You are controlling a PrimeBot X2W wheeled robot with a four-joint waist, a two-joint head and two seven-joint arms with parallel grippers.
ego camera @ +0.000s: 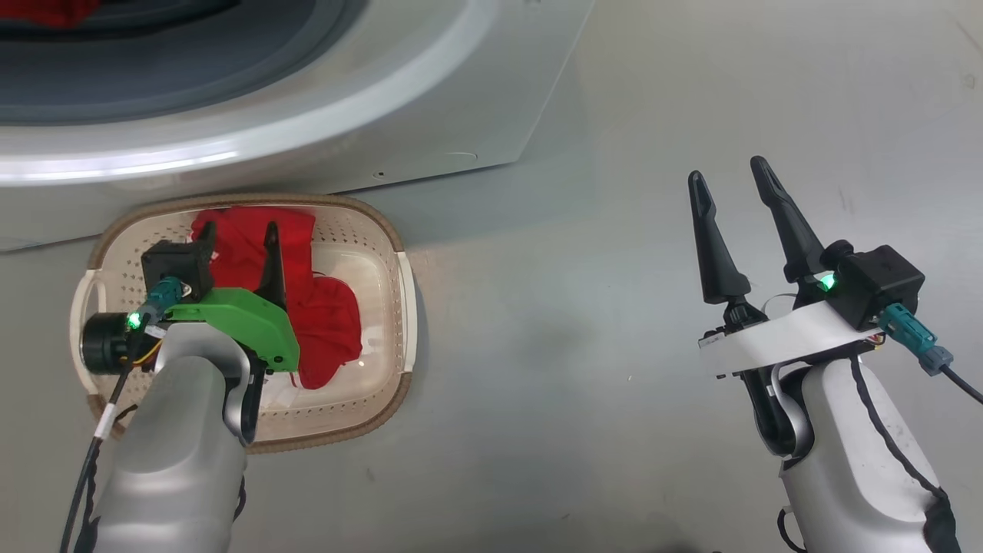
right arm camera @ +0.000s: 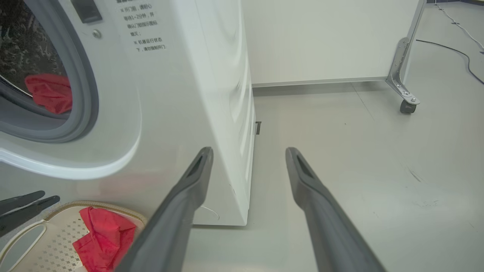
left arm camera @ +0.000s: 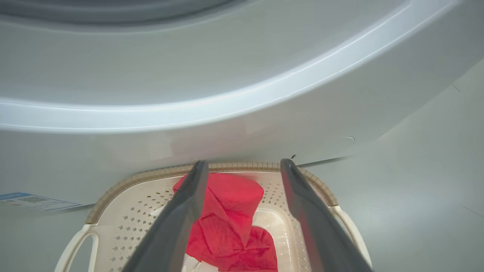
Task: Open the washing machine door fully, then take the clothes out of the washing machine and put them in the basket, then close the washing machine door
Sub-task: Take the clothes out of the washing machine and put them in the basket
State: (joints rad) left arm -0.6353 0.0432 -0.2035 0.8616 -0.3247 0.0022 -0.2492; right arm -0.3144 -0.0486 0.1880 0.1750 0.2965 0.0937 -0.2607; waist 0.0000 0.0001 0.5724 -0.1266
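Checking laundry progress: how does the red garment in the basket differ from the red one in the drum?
The garment in the basket lies crumpled under the open left gripper; the garment in the drum sits behind the grey gasket of the washing machine. The basket one is unloaded; the drum one is not yet. Both are bright red.

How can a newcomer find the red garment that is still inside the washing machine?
Start at the big white washing machine and look into its round opening. The red garment lies there behind the grey gasket; unlike the other red one, it is not in the basket.
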